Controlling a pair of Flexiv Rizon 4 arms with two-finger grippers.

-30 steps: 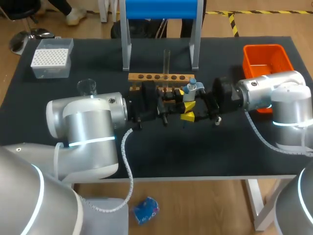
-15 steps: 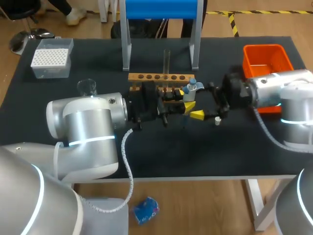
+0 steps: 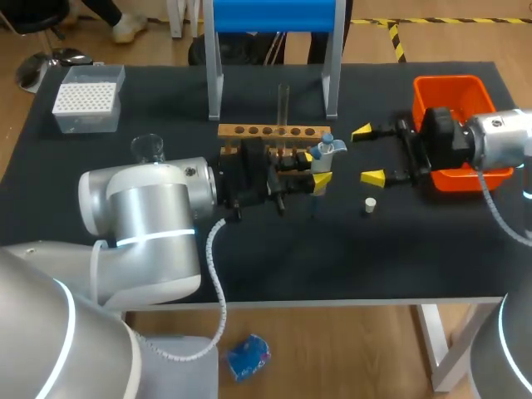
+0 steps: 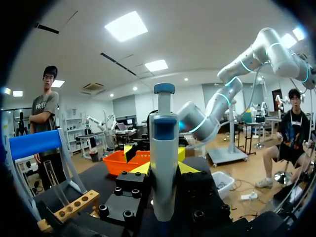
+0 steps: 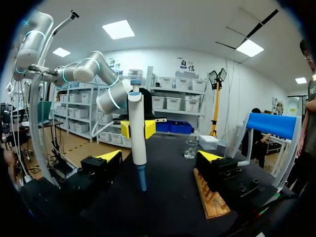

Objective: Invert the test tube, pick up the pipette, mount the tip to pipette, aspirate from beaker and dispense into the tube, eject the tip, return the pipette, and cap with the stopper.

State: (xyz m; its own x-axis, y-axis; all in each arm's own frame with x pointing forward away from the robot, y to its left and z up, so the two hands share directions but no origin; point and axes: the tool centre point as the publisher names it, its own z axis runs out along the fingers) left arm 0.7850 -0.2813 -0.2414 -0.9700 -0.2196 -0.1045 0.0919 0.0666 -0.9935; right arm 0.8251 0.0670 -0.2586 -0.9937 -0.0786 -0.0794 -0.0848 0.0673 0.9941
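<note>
My left gripper (image 3: pixel 314 179) is shut on the white and blue pipette (image 3: pixel 326 153) and holds it upright just in front of the wooden rack (image 3: pixel 270 131). In the left wrist view the pipette (image 4: pixel 163 163) stands between my yellow fingertips (image 4: pixel 141 168). My right gripper (image 3: pixel 369 155) is open and empty, to the right of the pipette. Seen from the right wrist, the pipette (image 5: pixel 138 143) stands ahead of my open right gripper (image 5: pixel 159 158). A glass test tube (image 3: pixel 284 103) stands upright in the rack. The small white stopper (image 3: pixel 369 204) lies on the mat below my right gripper.
A glass beaker (image 3: pixel 148 148) sits at the left beside my left arm. The white tip box (image 3: pixel 87 98) is at the back left. An orange bin (image 3: pixel 453 100) stands at the back right, behind my right wrist. A blue-topped stand (image 3: pixel 270 17) rises behind the rack.
My right gripper opened wide and drew back to the right, away from the pipette. The left gripper kept hold of the pipette and stayed still.
</note>
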